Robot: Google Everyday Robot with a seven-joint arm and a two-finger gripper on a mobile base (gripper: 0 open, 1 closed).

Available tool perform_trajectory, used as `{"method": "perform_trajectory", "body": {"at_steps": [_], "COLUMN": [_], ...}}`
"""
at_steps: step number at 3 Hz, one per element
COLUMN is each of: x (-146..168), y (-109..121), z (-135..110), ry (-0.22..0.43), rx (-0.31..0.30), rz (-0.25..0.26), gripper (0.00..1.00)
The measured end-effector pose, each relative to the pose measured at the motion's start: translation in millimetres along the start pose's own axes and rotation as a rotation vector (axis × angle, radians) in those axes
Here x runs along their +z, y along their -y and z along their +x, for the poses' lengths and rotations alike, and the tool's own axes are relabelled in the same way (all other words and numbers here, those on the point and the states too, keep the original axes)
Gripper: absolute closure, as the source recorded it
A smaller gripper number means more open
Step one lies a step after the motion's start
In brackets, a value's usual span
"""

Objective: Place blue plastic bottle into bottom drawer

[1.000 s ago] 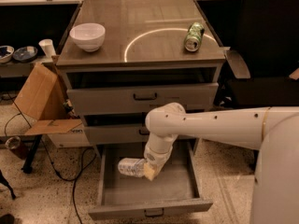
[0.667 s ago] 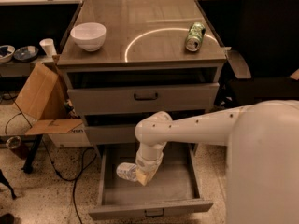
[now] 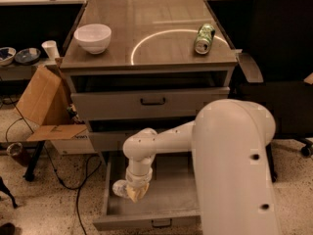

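The bottom drawer (image 3: 146, 223) of the grey cabinet is pulled open. My white arm reaches down into its left part. My gripper (image 3: 135, 190) sits low inside the drawer, close to its left wall. The blue plastic bottle (image 3: 119, 187) is a pale shape with its white end sticking out left of the gripper, lying roughly level just above the drawer floor. The gripper appears shut on it.
A white bowl (image 3: 92, 37) and a green drink can (image 3: 204, 38) lying on its side are on the cabinet top. Two shallower drawers above are slightly ajar. A cardboard box (image 3: 41, 106) and cables are on the floor at the left, a black chair (image 3: 283, 82) at the right.
My arm has swung left and lower inside the bottom drawer, carrying the bottle from the drawer's middle toward its left wall.
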State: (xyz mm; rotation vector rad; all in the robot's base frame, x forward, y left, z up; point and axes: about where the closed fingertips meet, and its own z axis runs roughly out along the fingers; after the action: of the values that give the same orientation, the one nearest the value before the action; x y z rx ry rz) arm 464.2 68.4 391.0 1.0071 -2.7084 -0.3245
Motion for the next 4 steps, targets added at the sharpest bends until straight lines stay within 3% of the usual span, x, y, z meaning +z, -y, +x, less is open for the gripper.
{"method": "perform_trajectory", "body": {"at_steps": [1,3,4], "x": [25.9,49.9,63.4], "y": [-13.0,-25.8,-40.7], "z": [-14.6,-26.8,-27.1], "ry": [-0.034,-0.052,-0.086], "rx": [0.014,0.074,0.096], "rz": [-0.018,-0.028,-0.017], "gripper": [1.0,0.58,0.27]}}
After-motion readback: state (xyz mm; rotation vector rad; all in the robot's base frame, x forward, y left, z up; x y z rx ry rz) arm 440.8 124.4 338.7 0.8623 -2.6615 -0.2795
